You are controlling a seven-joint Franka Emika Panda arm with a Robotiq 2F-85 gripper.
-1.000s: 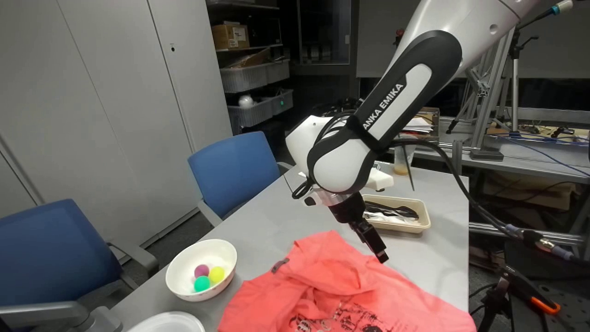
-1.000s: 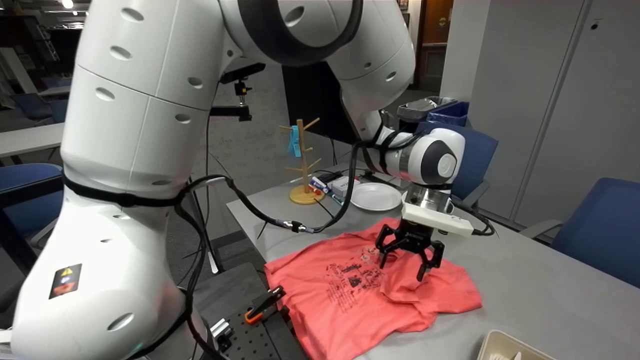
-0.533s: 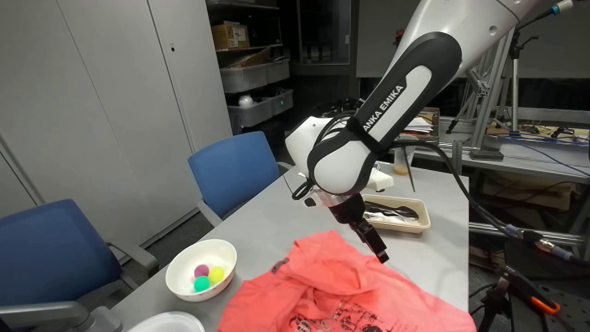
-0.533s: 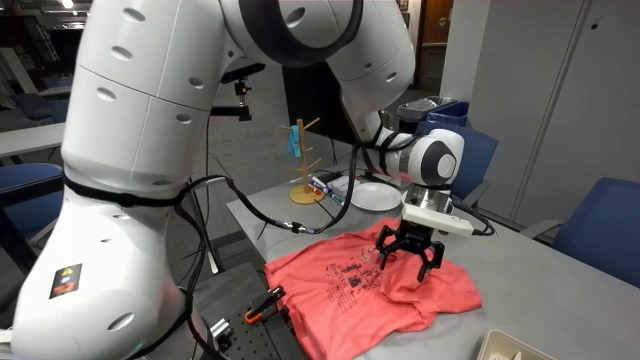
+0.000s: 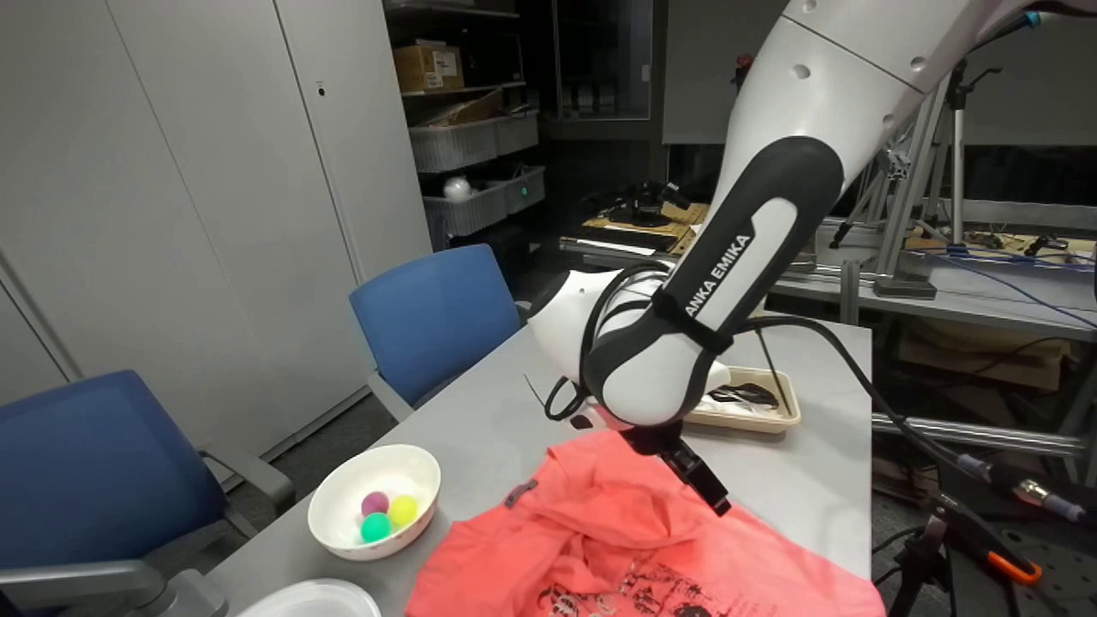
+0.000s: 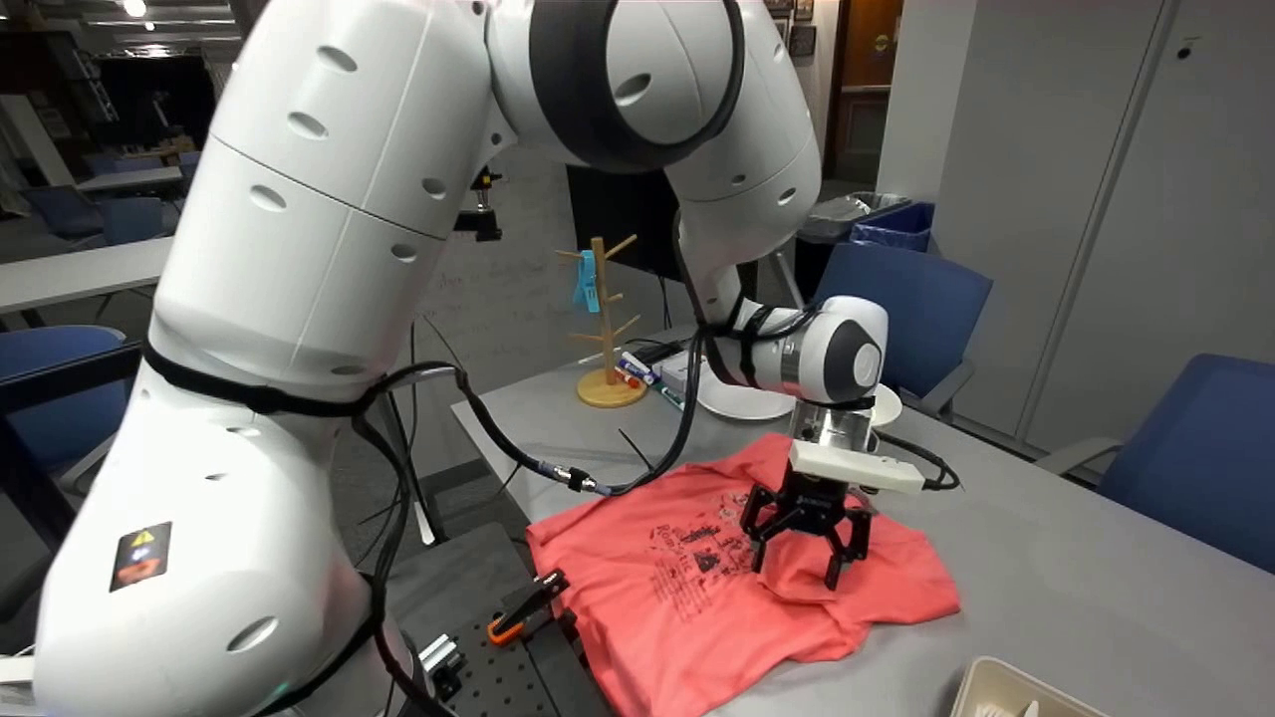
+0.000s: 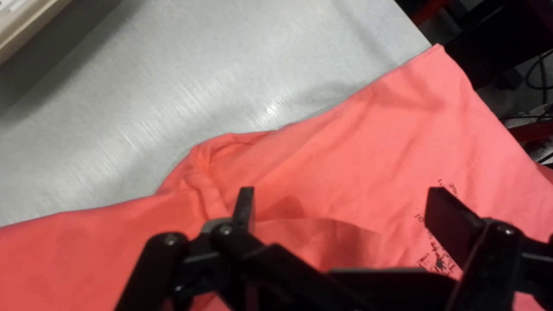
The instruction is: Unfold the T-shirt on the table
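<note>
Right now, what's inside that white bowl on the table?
In the bowl I see a purple ball, a yellow ball and a green ball, close together. The patch directly beneath them is covered, so I can't tell what's there.

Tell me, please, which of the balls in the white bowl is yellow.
In an exterior view, it is the rightmost ball; the purple ball and the green ball lie to its left.

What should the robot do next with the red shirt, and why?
Probably ease the open gripper down a little. In the wrist view, its jaws stand wide apart over a fold in the T-shirt, with no cloth pinched between them, so going lower might let it grab that fold.
</note>
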